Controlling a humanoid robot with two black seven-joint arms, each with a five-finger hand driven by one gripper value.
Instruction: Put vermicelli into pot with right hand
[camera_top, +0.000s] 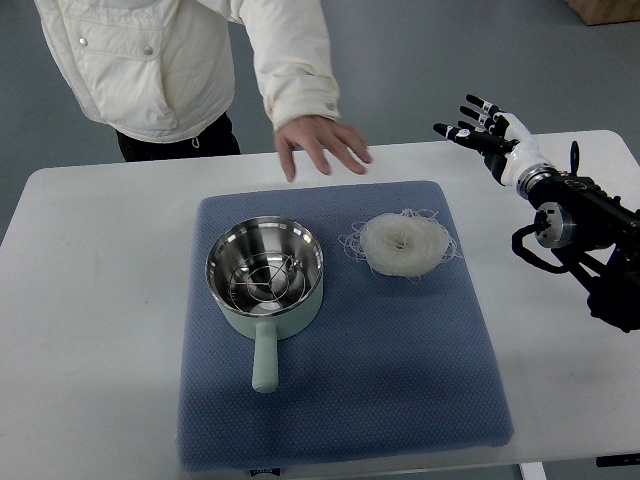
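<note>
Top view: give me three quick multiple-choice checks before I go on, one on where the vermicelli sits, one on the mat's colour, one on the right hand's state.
1. Where is the vermicelli?
A. In the pot
B. On the mat, right of the pot
C. In the right hand

2. What colour is the mat?
A. Blue
B. Red
C. Yellow

3. What is the right hand doing?
A. Gripping the pot handle
B. Closed on the vermicelli
C. Open, holding nothing

Answers:
1. B: the white nest lies on the mat beside the pot, whose bowl holds only a wire rack.
2. A: the cloth under both is blue.
3. C: its fingers are spread near the table's far right edge, apart from both things.

A person's hand also hovers at the far edge.
</note>
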